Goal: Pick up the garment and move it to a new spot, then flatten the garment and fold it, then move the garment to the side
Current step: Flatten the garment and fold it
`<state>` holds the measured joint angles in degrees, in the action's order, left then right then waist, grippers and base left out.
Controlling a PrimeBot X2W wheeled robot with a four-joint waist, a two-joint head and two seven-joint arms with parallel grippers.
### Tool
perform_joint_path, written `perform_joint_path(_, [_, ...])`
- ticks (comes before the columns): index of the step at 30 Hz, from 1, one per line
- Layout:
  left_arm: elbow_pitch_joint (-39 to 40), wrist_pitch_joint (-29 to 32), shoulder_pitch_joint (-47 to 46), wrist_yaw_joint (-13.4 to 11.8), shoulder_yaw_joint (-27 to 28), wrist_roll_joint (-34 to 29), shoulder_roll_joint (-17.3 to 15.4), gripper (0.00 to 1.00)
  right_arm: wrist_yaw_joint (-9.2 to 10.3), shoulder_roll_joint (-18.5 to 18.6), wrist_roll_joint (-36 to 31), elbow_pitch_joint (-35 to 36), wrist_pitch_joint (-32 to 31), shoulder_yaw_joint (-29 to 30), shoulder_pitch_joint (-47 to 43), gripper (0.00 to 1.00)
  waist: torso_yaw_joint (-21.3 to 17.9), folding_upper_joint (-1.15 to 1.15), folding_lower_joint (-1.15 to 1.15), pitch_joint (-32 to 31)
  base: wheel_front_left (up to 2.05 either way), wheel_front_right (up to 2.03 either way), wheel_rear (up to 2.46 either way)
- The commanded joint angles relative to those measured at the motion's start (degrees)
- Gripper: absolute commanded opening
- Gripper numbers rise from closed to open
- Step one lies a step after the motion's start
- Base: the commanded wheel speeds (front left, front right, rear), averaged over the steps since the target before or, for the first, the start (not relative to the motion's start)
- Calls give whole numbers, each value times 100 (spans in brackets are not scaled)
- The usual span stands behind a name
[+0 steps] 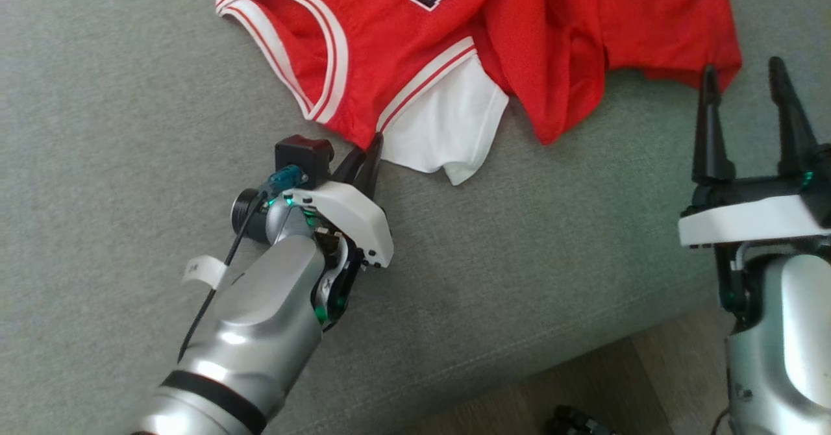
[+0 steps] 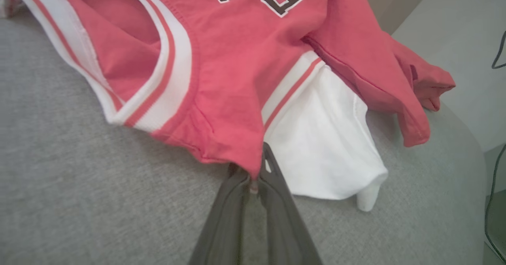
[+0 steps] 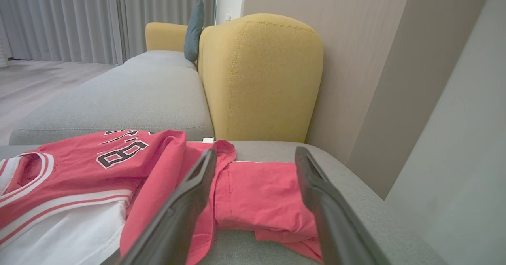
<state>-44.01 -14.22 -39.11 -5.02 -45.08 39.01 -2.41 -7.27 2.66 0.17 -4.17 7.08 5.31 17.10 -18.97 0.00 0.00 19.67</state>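
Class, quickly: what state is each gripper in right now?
Left gripper: shut on a corner of the red-and-white fabric jersey.
Right gripper: open, holding nothing.

A grey fabric seat (image 1: 130, 162) carries a crumpled red jersey (image 1: 415, 39) with white trim. The jersey's white sleeve (image 1: 448, 123) lies flat on the cloth, towards the seat's front edge. Wood floor (image 1: 649, 370) shows beyond that edge.
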Motion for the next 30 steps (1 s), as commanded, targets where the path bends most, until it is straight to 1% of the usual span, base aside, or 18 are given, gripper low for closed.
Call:
perform_joint_path(1, [203, -71, -191, -14, 237, 17, -47, 0, -22, 22, -7, 182, 35, -34, 147, 100, 81, 0, 0, -36, 0, 0, 0])
perform_joint_path(3, [442, -75, -121, -81, 511, -148, -48, 0, -22, 22, -48, 185, 13, -4, 134, 100, 228, 0, 0, -101, 0, 0, 0])
perform_joint_path(8, [887, -76, 199, -140, 1097, -518, -94, 0, -22, 22, -115, 149, -31, -8, 121, 100, 549, 0, 0, -272, 0, 0, 0])
perform_joint_path(18, [1710, -77, 842, -135, 2198, -1274, -267, 0, -22, 21, -167, -56, -133, -91, -25, 100, 1205, 0, 0, -630, 0, 0, 0])
perform_joint_path(23, [1905, -77, 981, -76, 2584, -1538, -388, 0, -22, 21, -131, -147, -166, -159, -109, 100, 1389, 0, 0, -691, 0, 0, 0])
perform_joint_path(24, [1905, -77, 981, -76, 2584, -1538, -388, 0, -22, 21, -131, -147, -166, -159, -109, 100, 1389, 0, 0, -691, 0, 0, 0])
perform_joint_path(28, [2011, -77, 1044, -39, 2868, -1674, -451, 0, -22, 21, -87, -206, -167, -174, -174, 100, 1466, 0, 0, -683, 0, 0, 0])
perform_joint_path(30, [1975, -77, 1099, 22, 2919, -1742, -471, 0, -22, 21, -66, -242, -173, -201, -206, 100, 1485, 0, 0, -676, 0, 0, 0])
